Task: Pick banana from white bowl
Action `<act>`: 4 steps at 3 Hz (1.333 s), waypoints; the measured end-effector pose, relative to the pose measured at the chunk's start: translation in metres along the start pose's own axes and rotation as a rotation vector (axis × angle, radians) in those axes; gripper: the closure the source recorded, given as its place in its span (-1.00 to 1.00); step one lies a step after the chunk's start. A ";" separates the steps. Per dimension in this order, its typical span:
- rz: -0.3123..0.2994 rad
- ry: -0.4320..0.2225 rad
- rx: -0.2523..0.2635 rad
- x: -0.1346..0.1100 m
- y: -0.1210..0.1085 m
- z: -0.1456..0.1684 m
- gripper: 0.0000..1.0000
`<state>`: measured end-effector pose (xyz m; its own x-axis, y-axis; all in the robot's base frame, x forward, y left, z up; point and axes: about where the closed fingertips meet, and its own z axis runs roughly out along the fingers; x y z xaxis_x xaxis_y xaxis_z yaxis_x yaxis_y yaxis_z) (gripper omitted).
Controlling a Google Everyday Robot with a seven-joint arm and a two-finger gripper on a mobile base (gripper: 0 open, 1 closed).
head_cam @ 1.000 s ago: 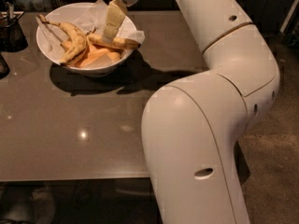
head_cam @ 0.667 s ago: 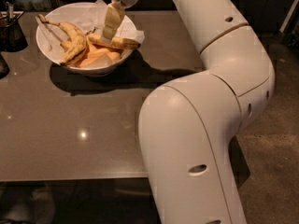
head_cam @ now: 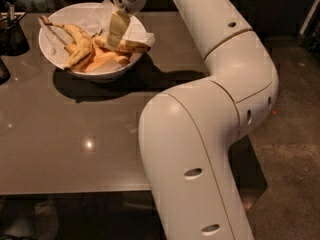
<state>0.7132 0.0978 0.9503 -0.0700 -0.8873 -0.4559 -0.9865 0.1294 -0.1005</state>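
Observation:
The white bowl (head_cam: 50, 48) stands at the table's far left, lined with crumpled white paper. The nearly straight speckled banana (head_cam: 131, 46) lies along the bowl's right side, its dark tip pointing right. A strongly curved banana with a long thin stem (head_cam: 77, 40) and paler orange pieces (head_cam: 101, 61) lie beside it. My gripper (head_cam: 116, 33) reaches down from above into the bowl's right half and sits over the straight banana, hiding part of it.
A small dark container (head_cam: 13, 33) stands at the far left next to the bowl. My large white arm (head_cam: 200, 134) covers the table's right side. The brown table (head_cam: 75, 134) ends near the bottom; bare floor (head_cam: 295, 149) lies to the right.
The gripper has sunk slightly lower into the bowl over the straight banana. The arm's elbow has shifted a little to the left. The fruit has not moved.

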 end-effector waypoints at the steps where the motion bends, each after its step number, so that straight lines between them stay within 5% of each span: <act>1: 0.013 0.007 -0.011 0.002 -0.002 0.008 -0.32; 4: 0.071 0.031 -0.030 0.016 -0.012 0.027 -0.26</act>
<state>0.7278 0.0936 0.9204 -0.1443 -0.8895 -0.4336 -0.9828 0.1800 -0.0422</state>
